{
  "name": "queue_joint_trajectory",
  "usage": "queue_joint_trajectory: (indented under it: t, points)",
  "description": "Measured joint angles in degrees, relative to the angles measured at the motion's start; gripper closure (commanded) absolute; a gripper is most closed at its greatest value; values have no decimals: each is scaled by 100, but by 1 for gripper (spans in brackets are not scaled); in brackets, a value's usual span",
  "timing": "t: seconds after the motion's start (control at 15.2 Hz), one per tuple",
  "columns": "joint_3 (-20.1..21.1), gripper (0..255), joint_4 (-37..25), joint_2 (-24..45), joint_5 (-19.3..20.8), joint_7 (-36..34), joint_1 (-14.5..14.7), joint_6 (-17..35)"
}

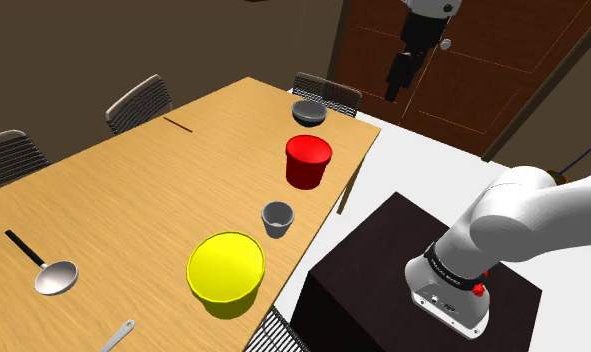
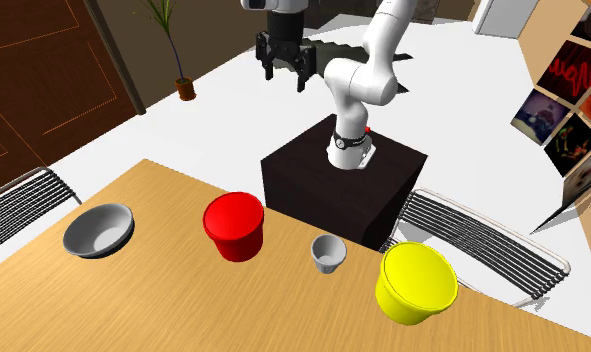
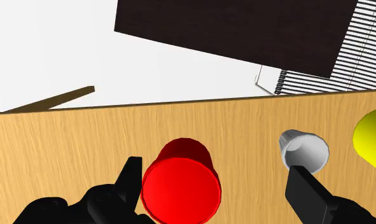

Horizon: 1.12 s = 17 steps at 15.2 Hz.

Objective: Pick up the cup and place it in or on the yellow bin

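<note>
One cup [image 1: 277, 219], one yellow bin [image 1: 227, 301] (plus one red pot [image 1: 307, 165]).

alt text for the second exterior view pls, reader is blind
A small grey cup stands on a wooden table between a red tub and a yellow bin, with a grey bowl at the far left. Beyond the table, a white arm on a dark box stand holds its open end effector high.

Arm [image 2: 355, 82] raised high, bent at elbow, tip aimed straight downward. Jaws held wide apart, nothing gripped between them.
</note>
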State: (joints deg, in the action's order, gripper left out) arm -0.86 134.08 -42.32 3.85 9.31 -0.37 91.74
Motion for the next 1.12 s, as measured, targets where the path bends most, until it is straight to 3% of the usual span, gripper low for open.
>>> queue_joint_trajectory:
  t: [0.13,0.53,1.12]
  points:
    - [5,0,71,22,-27,-19,10,82]
    - [108,0,666,404,-359,-238,158,967]
    - [309,0,1375,1565,-977,-462,487,2734]
